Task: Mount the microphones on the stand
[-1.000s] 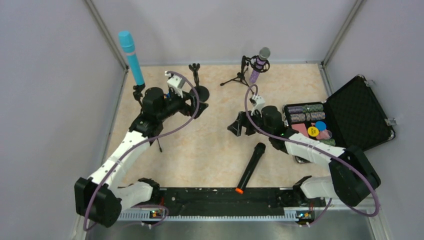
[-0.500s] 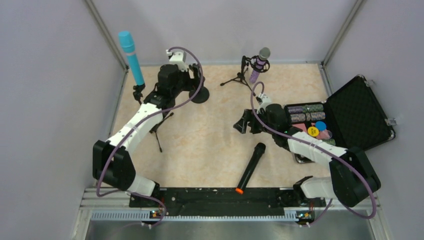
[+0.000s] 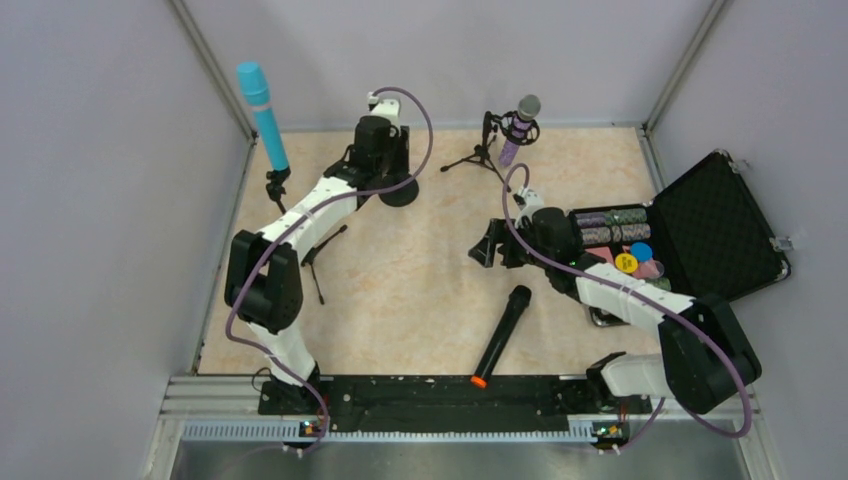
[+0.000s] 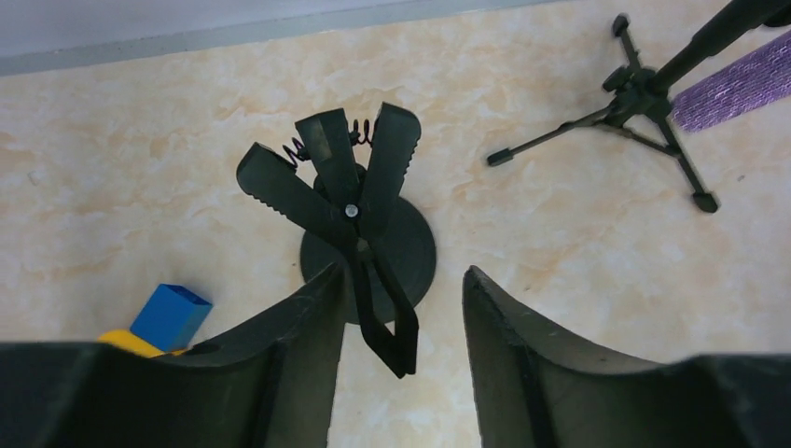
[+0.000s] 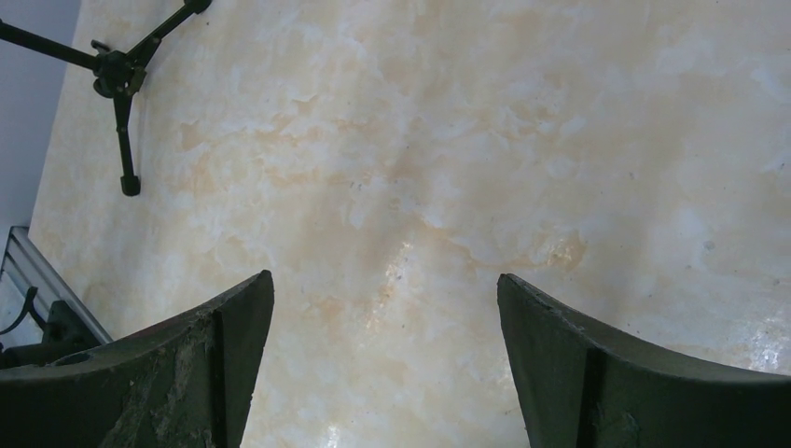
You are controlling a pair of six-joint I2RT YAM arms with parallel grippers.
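The black microphone (image 3: pixel 503 335) with an orange end lies flat on the table, near the front. A light blue microphone (image 3: pixel 262 112) stands upright in a tripod stand (image 3: pixel 277 188) at the back left. A purple microphone (image 3: pixel 517 127) sits in another tripod stand (image 3: pixel 478 157) at the back. My left gripper (image 3: pixel 392 170) hovers over a round-base stand (image 4: pixel 410 257). Its spring clip (image 4: pixel 340 187) is empty, and the clip's narrow jaw end lies between my half-narrowed fingers (image 4: pixel 308 322), with a gap on the right side. My right gripper (image 3: pixel 490 245) is open over bare table.
An open black case (image 3: pixel 715 225) with poker chips (image 3: pixel 610 230) sits at the right. A blue block (image 4: pixel 170 315) lies left of the round base. A tripod's legs (image 5: pixel 121 84) show at the top left of the right wrist view. Walls enclose three sides.
My left arm swung from the left side toward the back, over the round-base stand, and its jaws narrowed around the clip's narrow jaw end. My right arm shifted only slightly.
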